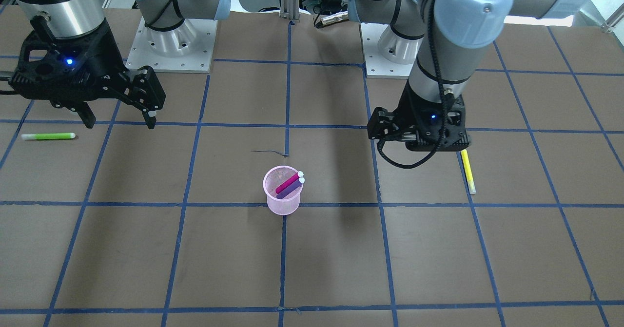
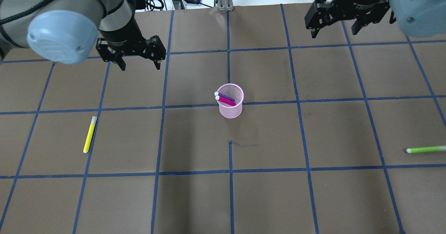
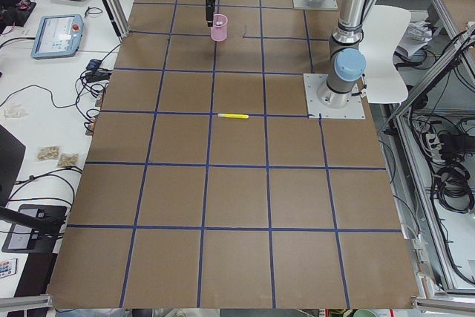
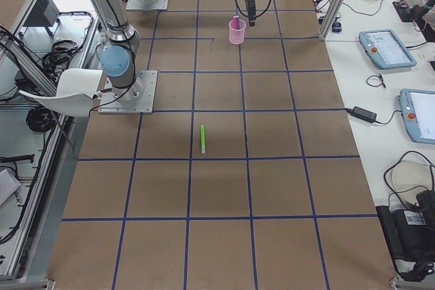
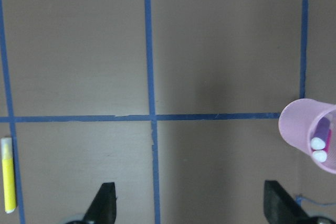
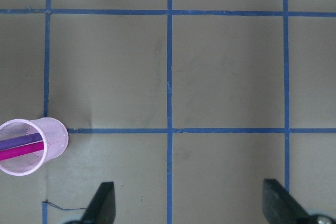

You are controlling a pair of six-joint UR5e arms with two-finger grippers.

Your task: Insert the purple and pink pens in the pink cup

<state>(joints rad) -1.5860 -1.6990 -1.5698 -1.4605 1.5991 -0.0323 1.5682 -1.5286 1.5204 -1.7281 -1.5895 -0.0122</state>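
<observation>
A flat brown paper-covered table (image 2: 195, 199) is ruled into squares by blue tape. In the overhead view, a slim yellow plastic pen (image 2: 89, 134) lies at about 8 o'clock from the table's middle, pointing roughly 12 to 6. A slim green plastic pen (image 2: 425, 149) lies at about 4 o'clock, pointing 3 to 9.

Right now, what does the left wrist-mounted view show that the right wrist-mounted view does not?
Only the left wrist view: a slim yellow pen lying flat at the frame's left edge. Only the right wrist view: nearly the whole rim of the round pink mesh cup, with the purple pen and pink pen seen along their barrels; the left view crops the cup at its right edge. Both: that cup holding both pens, the brown table with its blue tape grid, and the camera's own gripper, left gripper and right gripper, each open and empty.
</observation>
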